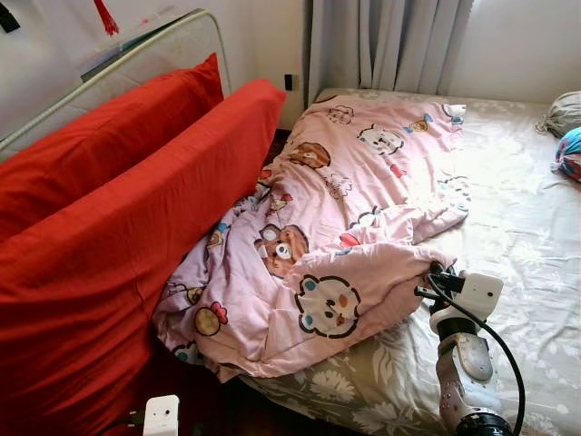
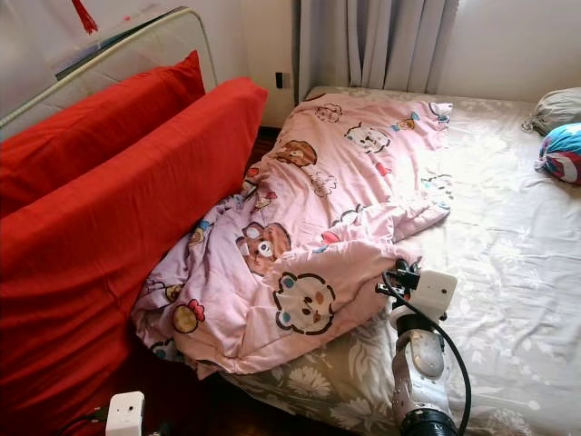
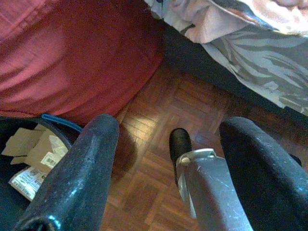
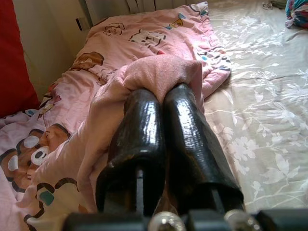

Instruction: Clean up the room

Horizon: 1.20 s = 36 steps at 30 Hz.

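Note:
A pink quilt (image 1: 336,227) printed with cartoon bears lies rumpled across the left half of the bed (image 1: 517,227), one corner hanging over the bed's near edge. My right gripper (image 4: 161,101) is shut on a fold of the pink quilt (image 4: 163,72) at its near right edge; the right arm (image 1: 463,363) reaches up from the lower right. My left gripper (image 3: 166,130) hangs open above the wooden floor (image 3: 159,163) beside the bed, nothing between its fingers (image 3: 82,168).
Two large red cushions (image 1: 109,236) lean along the left of the bed. A grey curtain (image 1: 390,41) hangs behind. Bundled cloth (image 1: 567,136) lies at the bed's far right. A bin with cardboard scraps (image 3: 29,154) stands on the floor below the left gripper.

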Available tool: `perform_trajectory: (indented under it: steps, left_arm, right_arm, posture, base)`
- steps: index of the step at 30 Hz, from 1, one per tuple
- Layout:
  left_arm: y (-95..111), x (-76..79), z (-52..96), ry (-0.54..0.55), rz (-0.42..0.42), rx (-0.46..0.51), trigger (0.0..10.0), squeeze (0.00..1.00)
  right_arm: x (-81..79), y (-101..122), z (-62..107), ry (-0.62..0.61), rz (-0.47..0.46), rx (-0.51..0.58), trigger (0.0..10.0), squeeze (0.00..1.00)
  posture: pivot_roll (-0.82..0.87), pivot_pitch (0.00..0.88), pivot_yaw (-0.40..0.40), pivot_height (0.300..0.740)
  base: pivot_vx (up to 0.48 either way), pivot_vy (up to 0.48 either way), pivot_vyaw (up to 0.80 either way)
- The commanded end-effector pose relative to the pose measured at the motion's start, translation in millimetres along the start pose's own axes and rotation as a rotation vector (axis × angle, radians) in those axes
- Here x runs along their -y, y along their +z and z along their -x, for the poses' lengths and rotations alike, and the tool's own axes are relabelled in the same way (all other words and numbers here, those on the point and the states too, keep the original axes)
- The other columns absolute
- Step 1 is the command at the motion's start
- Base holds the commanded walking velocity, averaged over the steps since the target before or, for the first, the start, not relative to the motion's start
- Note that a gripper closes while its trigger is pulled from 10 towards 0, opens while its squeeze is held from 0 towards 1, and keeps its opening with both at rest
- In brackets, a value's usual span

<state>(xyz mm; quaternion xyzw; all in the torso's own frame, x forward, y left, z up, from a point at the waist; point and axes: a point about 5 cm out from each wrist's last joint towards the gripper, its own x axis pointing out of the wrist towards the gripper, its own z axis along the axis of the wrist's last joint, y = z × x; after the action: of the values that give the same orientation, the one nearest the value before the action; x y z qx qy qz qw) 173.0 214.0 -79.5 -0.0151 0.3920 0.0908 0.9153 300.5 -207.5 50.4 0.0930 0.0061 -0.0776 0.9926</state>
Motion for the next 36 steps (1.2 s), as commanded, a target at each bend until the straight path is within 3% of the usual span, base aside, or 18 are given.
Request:
perform_trajectory:
  steps: [1,8,36]
  left_arm:
    - [-9.3,-7.1,3.0,0.014,0.003,-0.039,10.0,0.0]
    - [-7.2,-5.1,2.3,0.009,0.003,-0.029,10.0,0.0]
    - [-8.5,-2.1,2.4,-0.007,-0.008,-0.038,10.0,0.0]
  right_arm:
    - [-2.2,1.3,0.2,0.004,-0.001,0.006,10.0,0.0]
    - [-3.3,0.6,0.9,0.005,0.0,0.004,10.0,0.0]
    - [-6.2,7.4,-1.5,-0.004,-0.001,0.037,10.0,0.0]
  posture:
    - [-0.13,0.122,0.047,0.74]
    - [-0.13,0.122,0.047,0.74]
    - [-0.13,0.123,0.049,0.74]
  base:
    - [0.0,0.0,0.0]
    - [0.0,0.0,0.0]
    - [-0.258,0.0,0.0]
